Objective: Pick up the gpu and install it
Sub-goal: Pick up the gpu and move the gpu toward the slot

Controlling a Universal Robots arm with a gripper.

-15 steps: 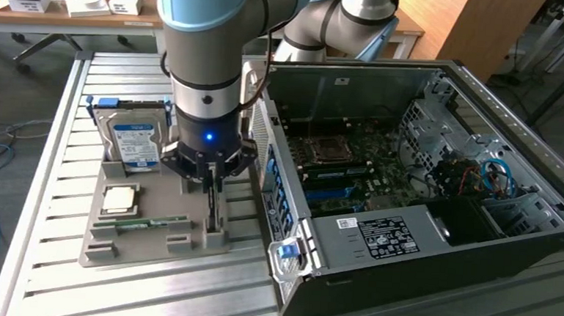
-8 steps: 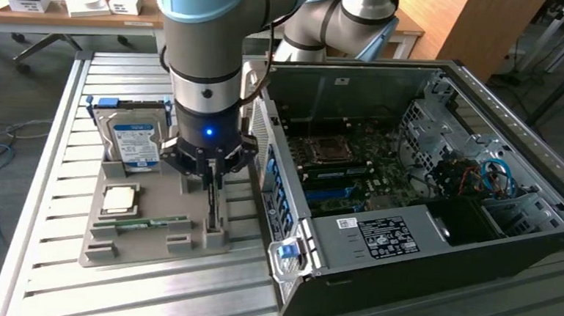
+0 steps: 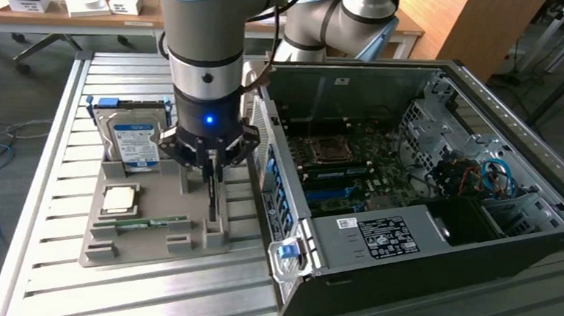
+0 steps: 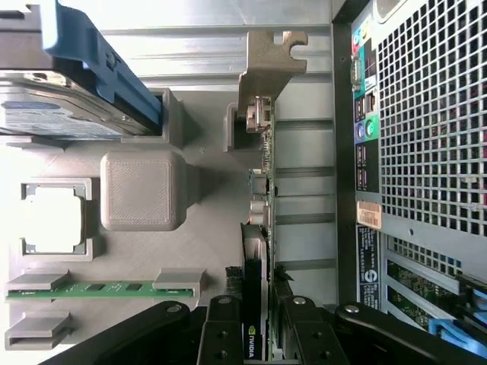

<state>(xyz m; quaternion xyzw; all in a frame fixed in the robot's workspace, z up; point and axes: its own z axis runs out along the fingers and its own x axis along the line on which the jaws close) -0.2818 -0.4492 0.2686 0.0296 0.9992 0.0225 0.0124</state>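
Note:
The gpu (image 4: 264,190) stands on edge in a slot of the grey tray (image 3: 110,244), its metal bracket (image 4: 266,68) at the far end. In the exterior view it is a thin dark slab (image 3: 212,211) right under my gripper (image 3: 210,176). My gripper (image 4: 259,308) straddles the card's near end, one black finger (image 4: 225,323) on each side, pressed against it. The card still sits in its slot. The open computer case (image 3: 407,195) lies just to the exterior view's right of the tray.
On the tray are a silver hard drive (image 3: 134,138) with a blue-white label, a square processor (image 3: 121,199) and a green memory stick (image 3: 140,223). The case's perforated rear wall (image 4: 426,152) is close beside the card. The tray rests on a slatted metal table (image 3: 59,115).

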